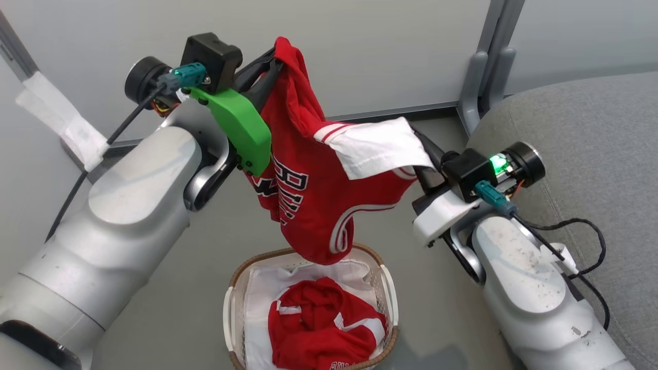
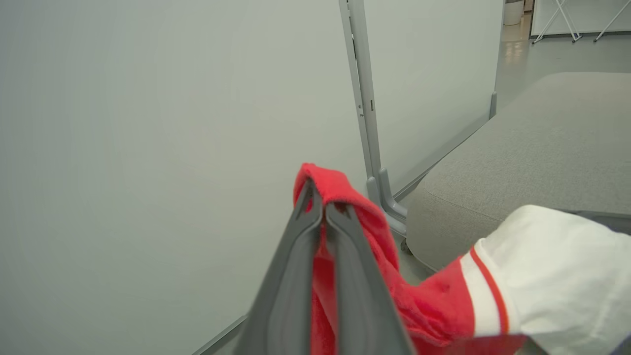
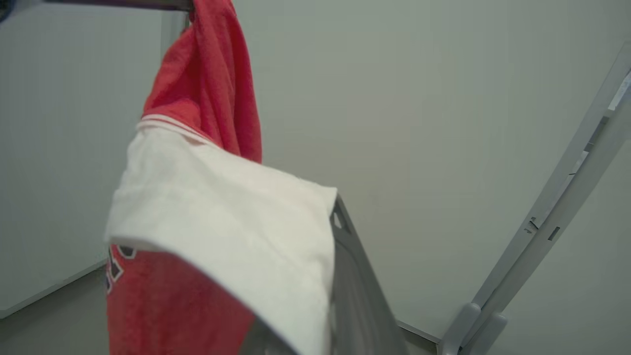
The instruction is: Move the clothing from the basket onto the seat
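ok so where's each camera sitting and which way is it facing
Head view: on the head, looking down at the basket; shows both forearms, left gripper and right gripper holding the red jersey up.
Left wrist view: along its shut fingers, facing a wall panel and the seat.
Right wrist view: along its fingers, jersey draped over them, facing the panel.
All share the jersey.

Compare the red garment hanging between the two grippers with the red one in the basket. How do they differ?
The lifted garment hangs in the air, pinched by both the left gripper and right gripper; the basket garment lies ungripped in the basket. The lifted garment is spread, showing black-and-white lettering and a white panel; the basket garment is crumpled, print mostly hidden. Both are bright red with white trim.
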Tool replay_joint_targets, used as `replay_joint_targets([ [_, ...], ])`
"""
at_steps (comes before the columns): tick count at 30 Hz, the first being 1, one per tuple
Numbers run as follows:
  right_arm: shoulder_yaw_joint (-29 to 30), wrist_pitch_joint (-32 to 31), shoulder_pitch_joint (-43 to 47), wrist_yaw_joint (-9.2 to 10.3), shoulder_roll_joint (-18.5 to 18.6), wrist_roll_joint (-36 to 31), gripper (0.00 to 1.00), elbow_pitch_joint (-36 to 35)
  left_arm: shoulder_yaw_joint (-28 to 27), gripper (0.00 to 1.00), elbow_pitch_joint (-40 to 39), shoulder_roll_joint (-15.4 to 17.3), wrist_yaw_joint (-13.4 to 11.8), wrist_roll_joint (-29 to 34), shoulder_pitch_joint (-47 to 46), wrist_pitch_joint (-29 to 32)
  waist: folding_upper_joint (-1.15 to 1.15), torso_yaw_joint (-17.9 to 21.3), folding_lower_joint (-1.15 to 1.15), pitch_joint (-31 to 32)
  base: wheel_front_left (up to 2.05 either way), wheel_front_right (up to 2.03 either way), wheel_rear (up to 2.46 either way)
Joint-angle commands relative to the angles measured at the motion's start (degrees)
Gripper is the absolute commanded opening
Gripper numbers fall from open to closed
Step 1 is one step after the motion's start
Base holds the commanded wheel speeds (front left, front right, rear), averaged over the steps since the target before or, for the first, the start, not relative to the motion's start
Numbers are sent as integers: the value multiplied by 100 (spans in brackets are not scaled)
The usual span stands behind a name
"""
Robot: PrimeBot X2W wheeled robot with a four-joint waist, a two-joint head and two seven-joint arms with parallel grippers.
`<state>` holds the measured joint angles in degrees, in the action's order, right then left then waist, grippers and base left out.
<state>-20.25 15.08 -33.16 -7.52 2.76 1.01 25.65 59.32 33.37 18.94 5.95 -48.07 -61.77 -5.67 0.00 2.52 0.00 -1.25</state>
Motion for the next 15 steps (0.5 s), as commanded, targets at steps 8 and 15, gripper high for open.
replay_joint_targets([
  [8, 514, 14, -513, 6, 132, -522, 0, 49, 0, 100, -287, -28, -149, -19, 502, -486, 0, 323, 0, -175, 0, 0, 0],
  [15, 742, 14, -703, 6, 462, -665, 0, 13, 134, 100, -473, -77, -240, -17, 887, -584, 0, 754, 0, -276, 0, 0, 0],
])
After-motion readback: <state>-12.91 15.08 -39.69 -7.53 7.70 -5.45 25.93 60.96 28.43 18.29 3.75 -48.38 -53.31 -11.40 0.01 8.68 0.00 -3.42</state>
